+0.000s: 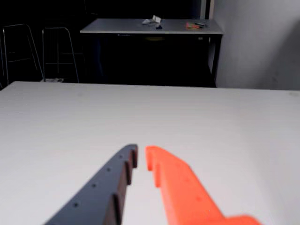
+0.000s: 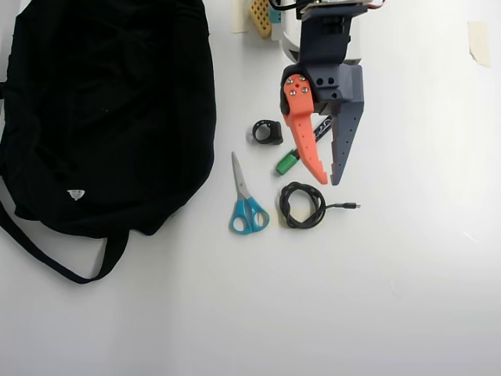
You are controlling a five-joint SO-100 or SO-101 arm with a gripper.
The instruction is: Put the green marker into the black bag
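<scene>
In the overhead view, the soft black fabric bag [image 2: 102,110] fills the tabletop's [image 2: 407,274] left side. The pincer [image 2: 328,182], one orange finger and one grey, hangs slightly parted and empty. Beneath it the slim marker [image 2: 288,162] lies diagonally, green cap pointing lower-left.
</scene>
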